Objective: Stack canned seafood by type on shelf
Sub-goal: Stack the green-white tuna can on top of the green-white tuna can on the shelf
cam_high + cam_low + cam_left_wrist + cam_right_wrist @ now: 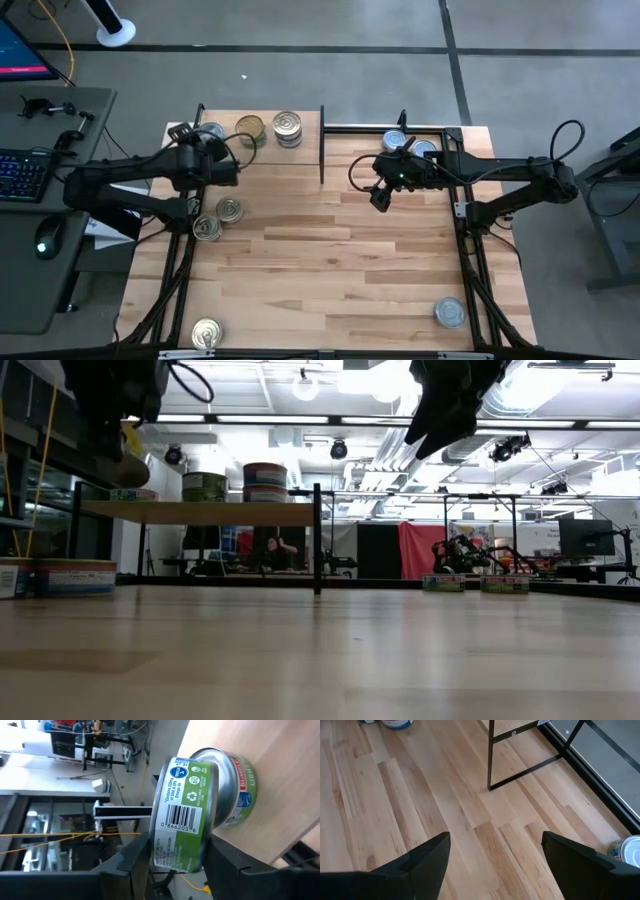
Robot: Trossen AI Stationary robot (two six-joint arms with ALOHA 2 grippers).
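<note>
My left gripper (180,870) is over the shelf's (260,150) left end, shut on a green-labelled tin (182,815). That tin hangs just over another green tin (235,790) standing on the board; whether the two touch I cannot tell. Also on the shelf are a gold-topped tin (250,128) and a silver-topped stack (287,126). My right gripper (495,865) is open and hovers above the bare table, right of the shelf's upright (490,755). Loose tins stand on the table at left (230,208), near left (207,332), far right (396,140) and near right (450,312). My left gripper pinches the green-labelled tin between its two fingers, one finger (135,865) on one flat end and the other (225,865) on the opposite end, at the rim (175,862) nearest the wrist. The fingers lie about level. The tin is upright and clear of the shelf board.
The shelf's black uprights (316,540) stand at the far middle of the table. A desk with keyboard and mouse (25,175) sits beyond the left edge. The middle and near table (330,270) is bare wood.
</note>
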